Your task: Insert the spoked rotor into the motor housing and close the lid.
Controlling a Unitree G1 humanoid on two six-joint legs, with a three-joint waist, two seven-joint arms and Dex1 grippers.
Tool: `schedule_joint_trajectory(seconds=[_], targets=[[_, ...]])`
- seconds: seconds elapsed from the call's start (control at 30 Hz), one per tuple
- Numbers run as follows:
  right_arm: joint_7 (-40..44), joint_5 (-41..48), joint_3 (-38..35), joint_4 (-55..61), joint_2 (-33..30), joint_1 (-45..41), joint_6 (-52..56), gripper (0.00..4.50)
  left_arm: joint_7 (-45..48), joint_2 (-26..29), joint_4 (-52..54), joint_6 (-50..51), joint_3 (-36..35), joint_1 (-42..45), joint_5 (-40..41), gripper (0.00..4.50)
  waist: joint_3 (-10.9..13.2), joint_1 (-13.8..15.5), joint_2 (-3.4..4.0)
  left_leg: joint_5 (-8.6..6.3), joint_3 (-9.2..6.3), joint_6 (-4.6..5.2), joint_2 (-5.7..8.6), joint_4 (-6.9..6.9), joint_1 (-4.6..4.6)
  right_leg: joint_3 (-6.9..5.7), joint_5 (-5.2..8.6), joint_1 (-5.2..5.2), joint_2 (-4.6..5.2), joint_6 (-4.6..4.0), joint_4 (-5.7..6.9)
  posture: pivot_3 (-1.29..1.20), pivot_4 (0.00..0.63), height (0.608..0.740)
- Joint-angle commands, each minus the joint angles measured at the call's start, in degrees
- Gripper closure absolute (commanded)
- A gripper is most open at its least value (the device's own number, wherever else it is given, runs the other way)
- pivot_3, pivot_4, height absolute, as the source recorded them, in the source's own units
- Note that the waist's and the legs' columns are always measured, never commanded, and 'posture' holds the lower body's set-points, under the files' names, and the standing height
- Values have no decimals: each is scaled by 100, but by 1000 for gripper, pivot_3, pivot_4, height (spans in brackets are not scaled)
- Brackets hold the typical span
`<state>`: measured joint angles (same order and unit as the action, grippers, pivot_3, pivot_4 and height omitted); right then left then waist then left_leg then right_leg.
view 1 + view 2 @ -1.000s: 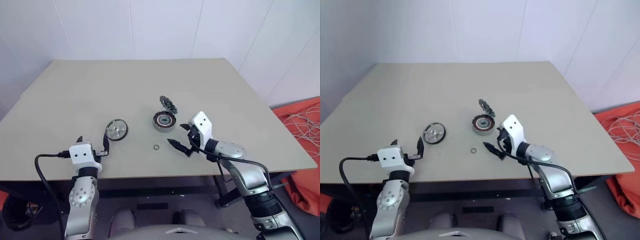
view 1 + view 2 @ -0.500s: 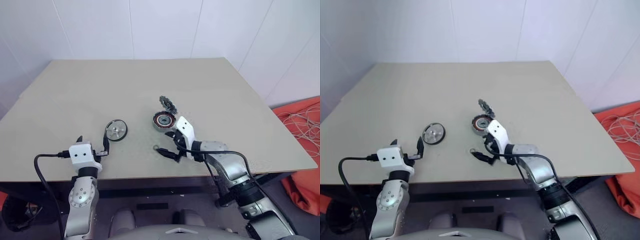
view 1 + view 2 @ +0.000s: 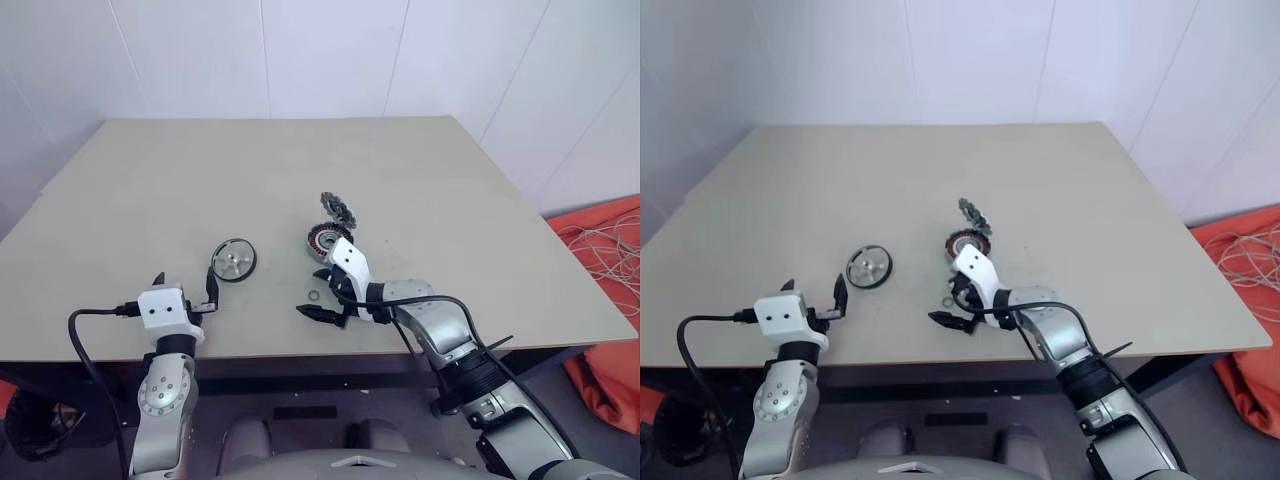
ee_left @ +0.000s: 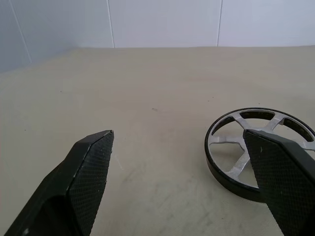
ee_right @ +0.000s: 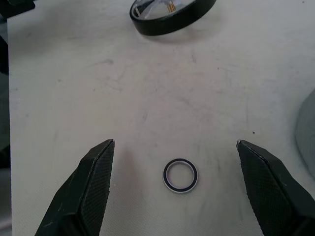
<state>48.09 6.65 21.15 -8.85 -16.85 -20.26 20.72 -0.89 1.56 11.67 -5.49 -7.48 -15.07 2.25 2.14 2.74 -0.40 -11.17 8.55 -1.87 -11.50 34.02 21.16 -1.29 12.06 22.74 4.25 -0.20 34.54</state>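
Observation:
The motor housing (image 3: 325,236), a grey cup with copper windings, stands mid-table, partly behind my right wrist. The lid lies just beyond it. Left of both lies the spoked rotor, black-rimmed with a silver face; it also appears in the left wrist view (image 4: 256,152). My right gripper (image 3: 310,292) is open, pointing left and slightly down, and straddles a tiny thin metal ring (image 5: 181,175) with nothing held. My left gripper (image 3: 185,288) is open and level near the table's front edge, just short of the rotor, its right finger (image 4: 280,177) overlapping the rotor's rim in view.
In the right wrist view the spoked rotor lies beyond the ring and the housing's edge (image 5: 307,132) is at the side. The beige table (image 3: 200,180) reaches to white walls. Orange cloth with cables (image 3: 610,250) lies on the floor to the right.
My right gripper swung left and down, from beside the housing to over the tiny ring, staying open. The left gripper and the parts have not moved.

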Motion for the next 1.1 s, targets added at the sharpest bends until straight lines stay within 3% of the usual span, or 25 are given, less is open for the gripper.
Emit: schedule_joint_trajectory(seconds=[0.03, 0.27, 0.3, 0.37, 0.63, 0.7, 0.9, 1.1], targets=[[-22, -165, -15, -158, -55, -110, -247, 0, -44, -15, 230, -25, 15, 4, -36, 26, 0, -1, 0, 0, 0, 0, 0, 0, 0, 0, 0, 0, 0, 0, 0, 0, 0, 740], [-35, -309, -86, -317, -156, -110, -349, 0, -39, -20, 223, -46, 50, -12, -68, 26, 0, 15, 0, 0, -1, 0, 2, 3, -6, -1, 1, -11, 1, 0, -1, 0, 0, 740], [-32, -318, -90, -303, -167, -104, -346, 186, -43, -27, 226, -48, 52, -18, -67, 2, 0, 20, -1, 0, -1, 0, 2, 4, -7, -1, 1, -12, 2, 0, -1, 0, 0, 740], [-33, -327, -92, -266, -183, -94, -332, 637, -48, -32, 231, -53, 59, -27, -67, 0, 0, 27, -1, 0, -2, 0, 3, 5, -7, -1, 1, -13, 3, 0, -2, 0, 0, 740], [-68, -318, -122, -136, -193, -88, -234, 3388, -40, -9, 194, -48, 56, 19, -65, 0, 0, 12, -2, 0, -2, 0, 1, 5, -9, -1, 1, -12, 2, 0, -1, 0, 0, 740], [-74, -302, -141, -79, -203, -71, -194, 3903, -38, -5, 182, -42, 50, 30, -58, 0, 0, 13, -2, 0, -2, 0, 1, 5, -8, -1, 1, -12, 1, 0, -1, 0, 0, 740], [70, 30, -307, 473, -213, -1, 5, 3904, -6, 18, 153, -16, 47, 58, -37, 0, 1, 21, -2, -1, -1, 1, 1, 4, -6, -1, 1, -11, 2, 0, -2, 0, 0, 740], [-253, 363, -649, 1039, 191, -334, 83, 3904, 20, 33, 147, -2, 57, 53, -33, 0, 11, -34, -2, -1, -3, 1, -6, 3, -4, -1, 1, 1, -1, 0, 0, 0, 0, 740]])
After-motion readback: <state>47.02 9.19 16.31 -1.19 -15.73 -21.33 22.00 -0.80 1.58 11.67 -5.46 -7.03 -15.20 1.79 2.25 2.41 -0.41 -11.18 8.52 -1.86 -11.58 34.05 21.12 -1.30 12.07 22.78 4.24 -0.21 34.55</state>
